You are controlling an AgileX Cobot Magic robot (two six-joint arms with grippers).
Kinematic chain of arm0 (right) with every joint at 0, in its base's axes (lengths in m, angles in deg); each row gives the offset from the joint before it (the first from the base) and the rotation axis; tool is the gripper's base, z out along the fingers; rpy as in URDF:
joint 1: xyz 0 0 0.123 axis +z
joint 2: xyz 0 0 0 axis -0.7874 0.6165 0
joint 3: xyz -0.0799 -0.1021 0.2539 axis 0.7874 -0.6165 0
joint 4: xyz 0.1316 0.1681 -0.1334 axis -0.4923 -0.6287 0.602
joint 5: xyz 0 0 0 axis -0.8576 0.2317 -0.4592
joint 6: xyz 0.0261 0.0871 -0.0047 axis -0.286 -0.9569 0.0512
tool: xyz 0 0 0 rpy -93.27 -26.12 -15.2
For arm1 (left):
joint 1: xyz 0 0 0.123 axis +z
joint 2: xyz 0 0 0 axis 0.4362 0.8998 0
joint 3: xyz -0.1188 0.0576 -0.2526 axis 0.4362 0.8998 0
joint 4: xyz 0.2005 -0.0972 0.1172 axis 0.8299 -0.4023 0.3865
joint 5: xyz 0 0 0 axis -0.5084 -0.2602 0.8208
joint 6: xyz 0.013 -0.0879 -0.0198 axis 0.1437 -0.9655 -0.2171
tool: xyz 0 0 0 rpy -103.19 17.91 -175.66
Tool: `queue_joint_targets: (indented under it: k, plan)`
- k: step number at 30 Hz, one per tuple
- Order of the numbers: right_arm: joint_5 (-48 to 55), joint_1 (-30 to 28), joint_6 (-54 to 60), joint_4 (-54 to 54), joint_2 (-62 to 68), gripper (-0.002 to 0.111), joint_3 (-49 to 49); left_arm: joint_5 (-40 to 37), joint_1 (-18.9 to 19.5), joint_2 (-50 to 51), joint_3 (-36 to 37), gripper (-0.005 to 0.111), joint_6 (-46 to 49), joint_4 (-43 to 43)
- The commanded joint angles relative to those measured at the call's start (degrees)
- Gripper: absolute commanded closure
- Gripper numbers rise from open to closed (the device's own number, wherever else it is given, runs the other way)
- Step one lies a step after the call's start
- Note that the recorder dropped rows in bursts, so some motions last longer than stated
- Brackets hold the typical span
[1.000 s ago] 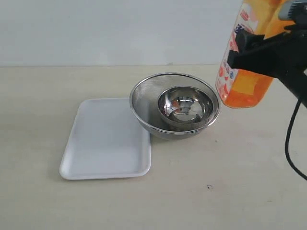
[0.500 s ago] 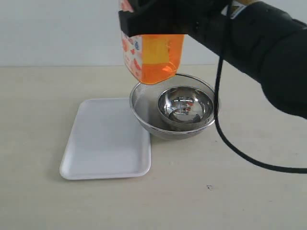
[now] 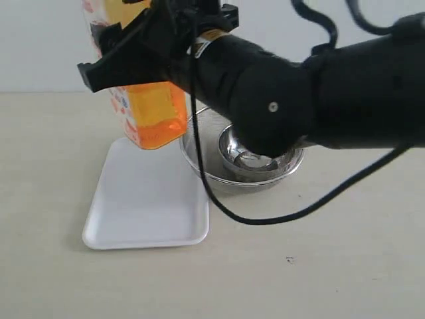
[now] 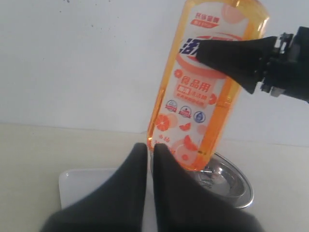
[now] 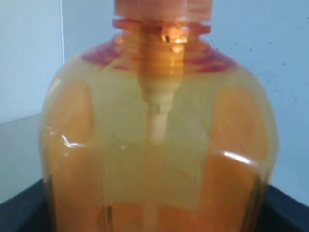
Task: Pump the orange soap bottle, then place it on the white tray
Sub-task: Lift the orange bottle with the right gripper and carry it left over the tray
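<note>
My right gripper (image 3: 126,60) is shut on the orange soap bottle (image 3: 153,113), gripping its upper body. The bottle hangs in the air, slightly tilted, its base above the far right part of the white tray (image 3: 139,212). The right wrist view is filled by the orange soap bottle (image 5: 159,159) with its white stem inside. Its pump head is cut off by the frame edge. In the left wrist view my left gripper (image 4: 150,147) is shut and empty, held well short of the orange soap bottle and the white tray (image 4: 72,181). The left gripper does not show in the exterior view.
A steel mesh bowl (image 3: 199,156) with a smaller shiny steel bowl (image 3: 255,163) inside stands against the tray's right side, under the right arm. The steel bowl (image 4: 231,179) also shows in the left wrist view. A black cable (image 3: 265,216) loops down over the table by the bowls.
The right arm has carried the bottle from the far right, over the bowls, to the left above the tray's far edge. Tray and bowls have not moved.
</note>
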Motion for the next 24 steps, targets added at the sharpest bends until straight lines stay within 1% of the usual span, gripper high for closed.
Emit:
queue_joint_targets:
  k: [1, 3, 7, 9, 14, 24]
  plan:
    - [-6.80, 0.32, -1.87, 1.04, 3.58, 0.108, 4.15, 0.04, -0.08, -0.16, 0.32, 0.102, 0.03, 0.47]
    - [-8.11, 0.32, -3.48, 1.04, 5.22, 0.108, 4.63, 0.03, -0.08, -0.16, 0.32, 0.102, 0.33, -0.13]
    - [-12.04, 0.32, -4.14, 1.04, 9.26, 0.108, 4.74, 0.03, -0.08, -0.16, 0.32, 0.102, 4.60, -5.89]
    - [-13.26, 0.32, -5.52, 0.96, 11.07, 0.108, 4.74, 0.17, -0.08, -0.16, 0.32, 0.102, 6.07, -7.47]
    - [-15.91, 0.32, -10.24, 1.19, 14.49, 0.108, 4.74, 0.17, -0.08, -0.16, 0.32, 0.102, 6.07, -7.47]
    - [-17.59, 0.32, -12.21, 1.69, 19.13, 0.108, 4.74, 0.06, -0.08, -0.16, 0.32, 0.102, 5.96, -7.47]
